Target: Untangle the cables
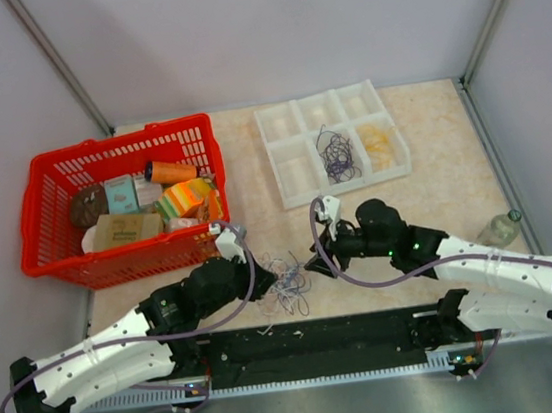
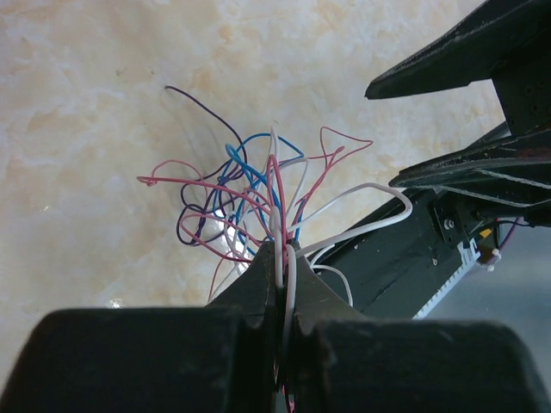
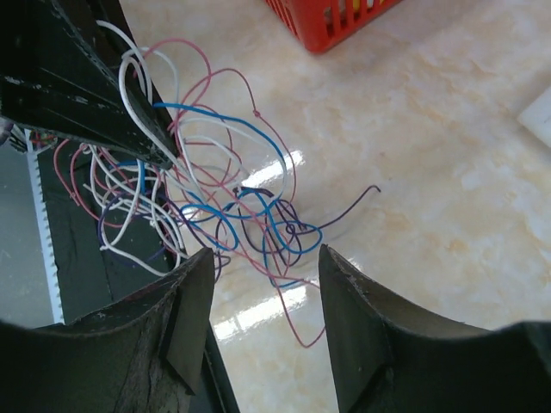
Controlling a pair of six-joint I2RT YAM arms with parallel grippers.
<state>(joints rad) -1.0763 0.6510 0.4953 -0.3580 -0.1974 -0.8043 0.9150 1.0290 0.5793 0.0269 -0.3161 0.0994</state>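
A red basket (image 1: pixel 52 184) stands behind my left arm and a white tray (image 1: pixel 270 137) behind my right. The cables (image 1: pixel 286 286) bunch between my pincers at the counter's (image 1: pixel 434 177) near edge, with no clear long axis. My left pincer (image 2: pixel 282 258) clamps white and pink strands, which fan outward. My right pincer (image 3: pixel 267 262) gapes empty, facing the tangle.

We see a robot lab cell: pale partition walls (image 1: pixel 274 25) on grey metal posts (image 1: pixel 60 62) around a beige marbled tabletop (image 1: pixel 445 186).
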